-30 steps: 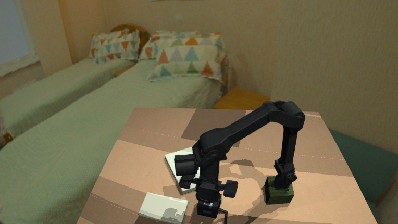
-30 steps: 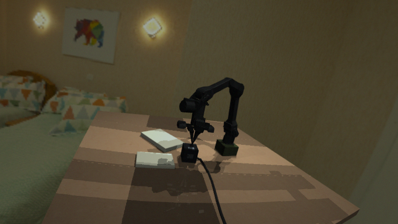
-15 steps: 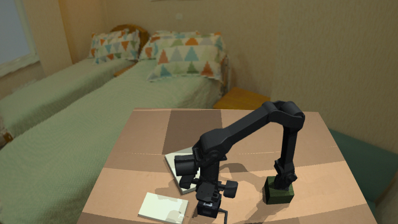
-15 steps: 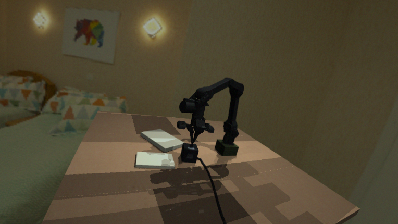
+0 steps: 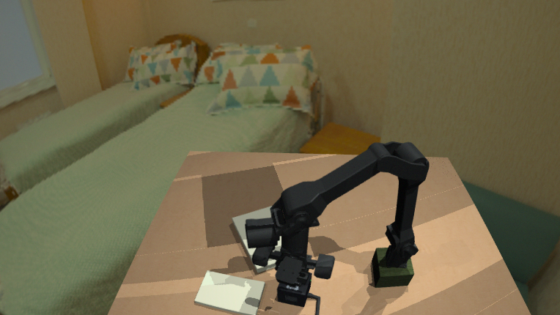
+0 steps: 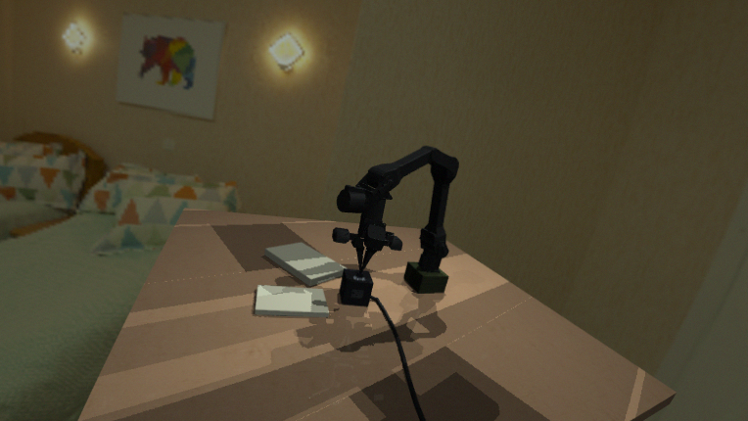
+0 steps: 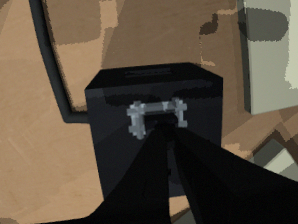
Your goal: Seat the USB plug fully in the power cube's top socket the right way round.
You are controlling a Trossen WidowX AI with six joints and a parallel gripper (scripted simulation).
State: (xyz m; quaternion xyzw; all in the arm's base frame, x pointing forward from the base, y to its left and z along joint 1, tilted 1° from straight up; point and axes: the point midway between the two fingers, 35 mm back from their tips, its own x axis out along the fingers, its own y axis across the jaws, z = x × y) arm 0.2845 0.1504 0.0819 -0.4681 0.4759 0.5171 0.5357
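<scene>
The black power cube (image 5: 290, 299) (image 6: 356, 294) (image 7: 107, 142) stands on the table, with a silver socket rim (image 7: 135, 122) on its top. My gripper (image 6: 360, 269) (image 7: 166, 137) points down over the cube, its fingertips close together at the rim. It is shut on the USB plug, which is small, dark and almost wholly hidden by the fingertips. A dark area shows inside the rim just beyond the fingertips. How deep the plug sits and which way round it is cannot be made out. In the top view the gripper body hides the fingertips.
A pale flat slab (image 5: 229, 292) (image 6: 290, 302) (image 7: 272, 65) lies beside the cube. A second pale slab (image 5: 248, 217) (image 6: 303, 261) lies behind it, partly under the arm in the top view. A black cable (image 5: 317, 305) (image 6: 397, 340) (image 7: 50, 75) leaves the cube's side. The arm stands on a dark green base block (image 5: 393, 277) (image 6: 425, 280).
</scene>
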